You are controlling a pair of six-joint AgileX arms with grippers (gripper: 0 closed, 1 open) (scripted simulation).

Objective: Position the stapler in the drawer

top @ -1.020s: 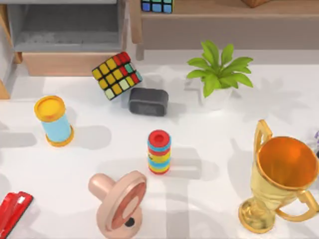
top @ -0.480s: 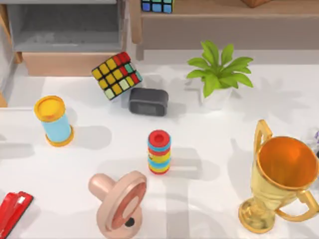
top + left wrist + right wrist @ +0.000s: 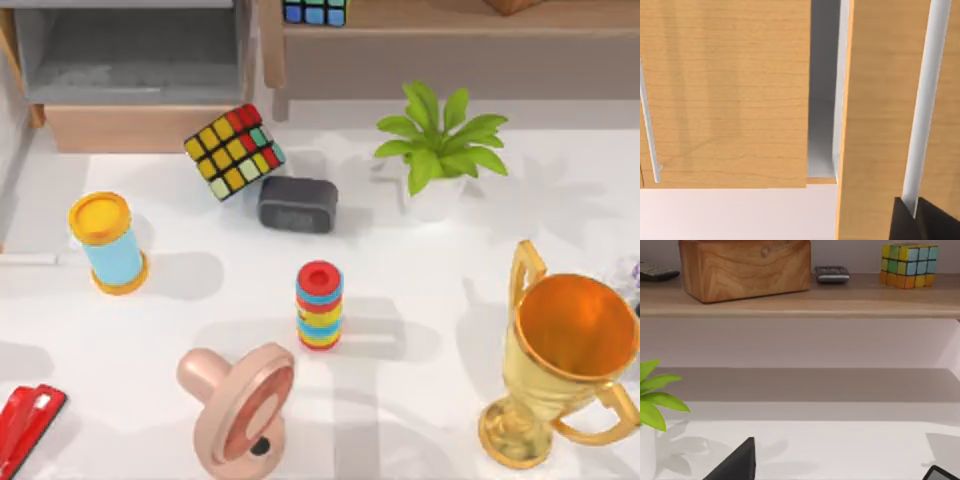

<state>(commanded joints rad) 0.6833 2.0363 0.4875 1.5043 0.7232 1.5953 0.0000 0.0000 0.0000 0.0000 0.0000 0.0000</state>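
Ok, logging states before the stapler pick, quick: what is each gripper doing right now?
Left gripper: by the drawer's wooden front, closed on its light bar handle.
Right gripper: above the table near the shelf, open, empty.

Little of the AgileX pair can be seen. The left arm's matte black, angular finger (image 3: 912, 222) is a dark wedge with flat faces. The right arm's black fingers (image 3: 737, 465) are plain, sharp-edged, without markings or cables.

A Rubik's cube (image 3: 235, 152) leans beside a dark alarm clock (image 3: 297, 203). A potted plant (image 3: 440, 150) stands right of them. A gold trophy (image 3: 562, 364) and pink fan (image 3: 240, 404) sit nearer.
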